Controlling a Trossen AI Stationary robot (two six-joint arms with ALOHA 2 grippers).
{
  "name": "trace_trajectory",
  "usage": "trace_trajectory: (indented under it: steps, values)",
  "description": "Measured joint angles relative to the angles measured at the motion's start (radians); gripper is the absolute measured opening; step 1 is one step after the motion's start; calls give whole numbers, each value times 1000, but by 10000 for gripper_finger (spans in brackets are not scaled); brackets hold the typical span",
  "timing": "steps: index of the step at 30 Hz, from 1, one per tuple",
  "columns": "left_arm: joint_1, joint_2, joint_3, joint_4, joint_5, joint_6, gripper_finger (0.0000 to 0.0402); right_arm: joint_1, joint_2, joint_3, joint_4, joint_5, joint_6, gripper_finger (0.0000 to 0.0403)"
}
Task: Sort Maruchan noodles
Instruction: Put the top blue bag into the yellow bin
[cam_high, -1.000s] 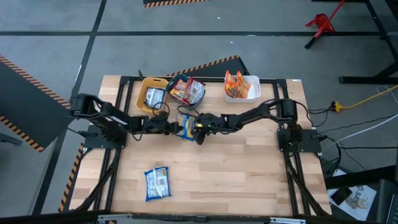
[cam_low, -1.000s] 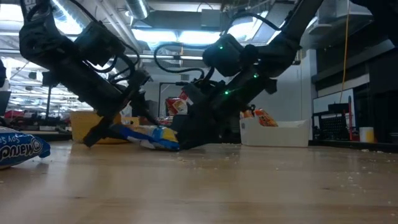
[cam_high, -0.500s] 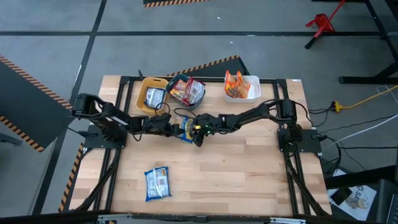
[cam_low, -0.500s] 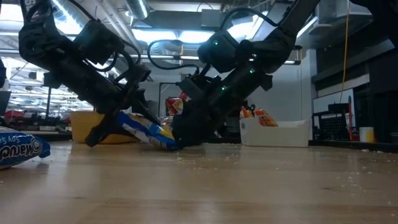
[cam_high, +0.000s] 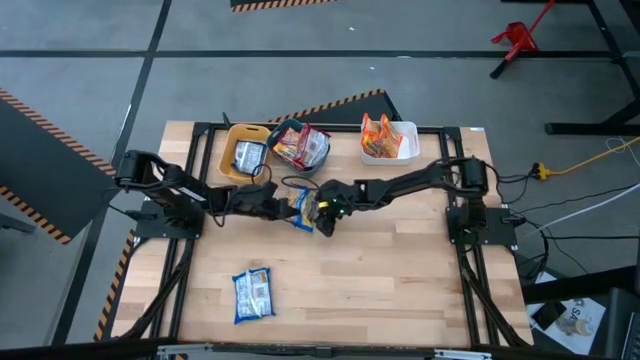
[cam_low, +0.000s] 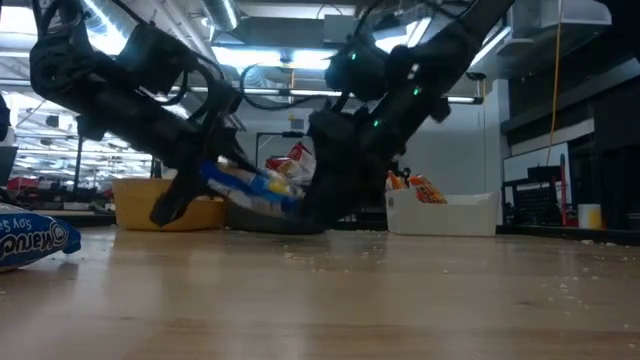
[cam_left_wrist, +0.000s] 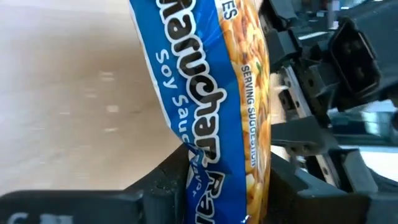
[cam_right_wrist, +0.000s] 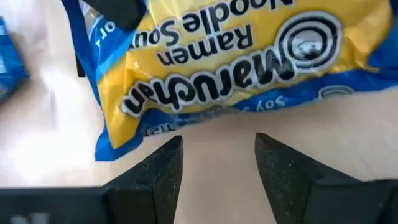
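- Meeting near the middle of the bench, a bit toward its far edge, both arms reach in from their sides, and the action is all on one blue-and-yellow Maruchan soy sauce packet (cam_high: 303, 206).
- left gripper (cam_high: 287, 204): clenched on that packet. In its wrist view the blue wrapper runs right down between its two dark fingers (cam_left_wrist: 163, 186), pinched at one end, with the rest sticking out ahead of the claw.
- From the low view the packet (cam_low: 248, 184) is lifted clear of the wood, tilted, hanging between the two grippers.
- right gripper (cam_high: 322, 212): sits just beside the same packet on the other side. Its wrist view shows its fingers (cam_right_wrist: 155, 171) spread apart with bare wood in the gap and the packet (cam_right_wrist: 230, 59) lying just ahead of the tips, so it's released, not gripping anything.
- another blue packet (cam_high: 253, 293) lies flat on its own near the front-left corner of the bench, well apart from both claws.
- Along the far edge: yellow bin (cam_high: 228, 168) with a blue packet in it, a dark bin (cam_high: 318, 160) next to it holding a red packet (cam_high: 292, 146), and a white bin (cam_high: 409, 146) toward the far-right corner with an orange packet (cam_high: 377, 133).
- The red and orange packets also poke up behind the arms in the low view.
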Motion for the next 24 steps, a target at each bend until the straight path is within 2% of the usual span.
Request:
trace_trajectory:
  steps: [7, 13, 19, 24]
  values:
    - [0, 0, 0, 117, 44, -91, 124, -8, -139, 1, -215, 29, -70, 188]
    - [1, -24, 1, 229, 47, -125, 124, -7, -289, 0, -436, 146, -112, 188]
    - [46, -150, 1, 224, 50, -129, 124, -7, -421, 0, -594, 248, -116, 188]
    - [112, -327, 1, 135, 72, -129, 124, -7, -479, 0, -674, 326, -117, 188]
